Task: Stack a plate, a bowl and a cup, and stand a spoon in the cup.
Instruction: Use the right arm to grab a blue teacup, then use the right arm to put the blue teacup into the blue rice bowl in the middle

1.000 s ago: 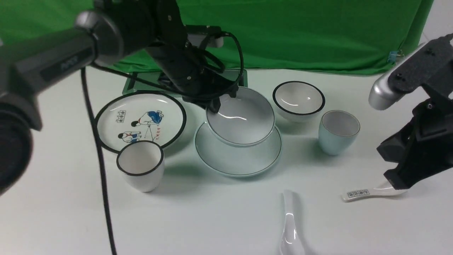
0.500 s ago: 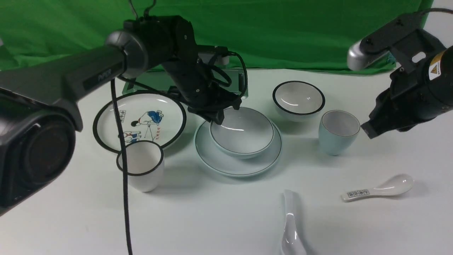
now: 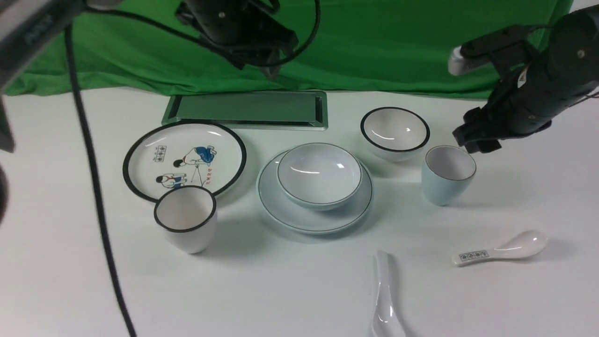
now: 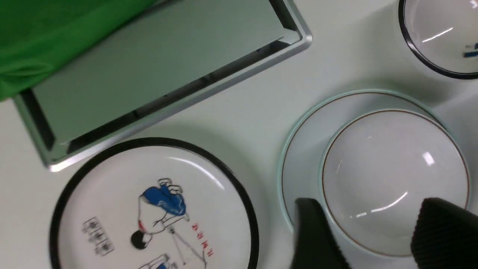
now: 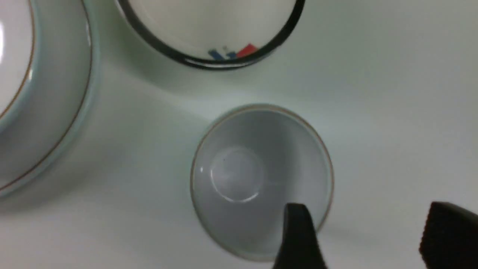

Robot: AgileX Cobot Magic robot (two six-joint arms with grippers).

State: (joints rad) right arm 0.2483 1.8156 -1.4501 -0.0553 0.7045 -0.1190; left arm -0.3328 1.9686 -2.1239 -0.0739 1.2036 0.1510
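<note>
Wrist views alone show right gripper (image 5: 366, 216) wide over the cup (image 5: 261, 179) rim, left gripper (image 4: 368, 209) wide over the bowl (image 4: 392, 168). The spoon (image 3: 383, 299) lies well apart, handle end nearer both.

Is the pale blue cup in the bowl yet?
No, the cup stands empty on the table, apart from the bowl, which sits on the plate.

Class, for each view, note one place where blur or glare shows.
Front view: the left arm is motion-smeared; a glare spot sits in the bowl. Left wrist view: the left gripper looks out of focus. Right wrist view: a reflected ring in the cup.
</note>
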